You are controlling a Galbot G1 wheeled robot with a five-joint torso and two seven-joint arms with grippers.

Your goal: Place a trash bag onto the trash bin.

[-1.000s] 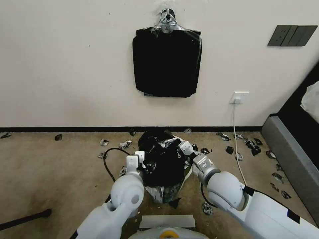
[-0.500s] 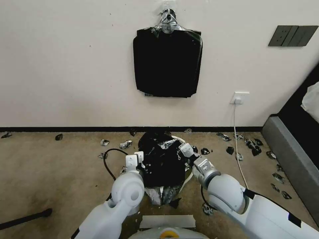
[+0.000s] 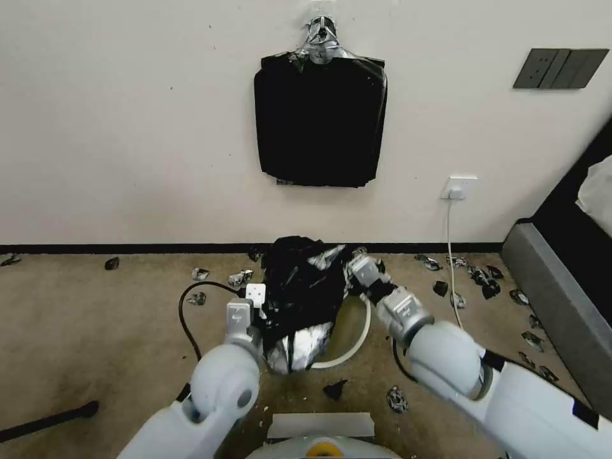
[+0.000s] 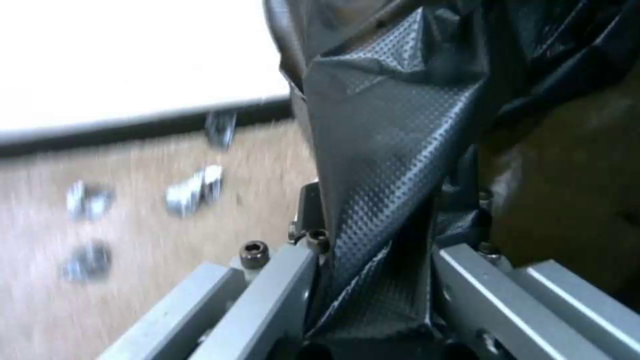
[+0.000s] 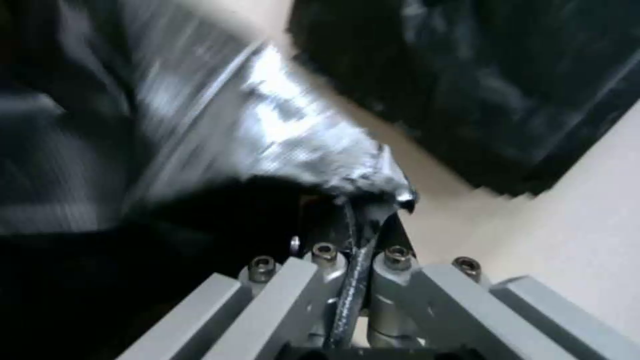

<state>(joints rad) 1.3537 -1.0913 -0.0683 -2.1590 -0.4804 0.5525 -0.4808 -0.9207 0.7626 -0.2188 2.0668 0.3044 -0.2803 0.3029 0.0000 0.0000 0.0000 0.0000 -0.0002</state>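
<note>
Tan carpet runs to a cream wall, littered with small black plastic scraps. A flat stack of black bags hangs taped on the wall. Trash bag is held up between both arms, draped over the near-left part of the trash bin, whose white rim shows at right. Left gripper is clamped on the bag's left edge; the left wrist view shows film pinched between closed fingers. Right gripper is closed on the bag's upper right edge, a thin fold caught between its fingers.
</note>
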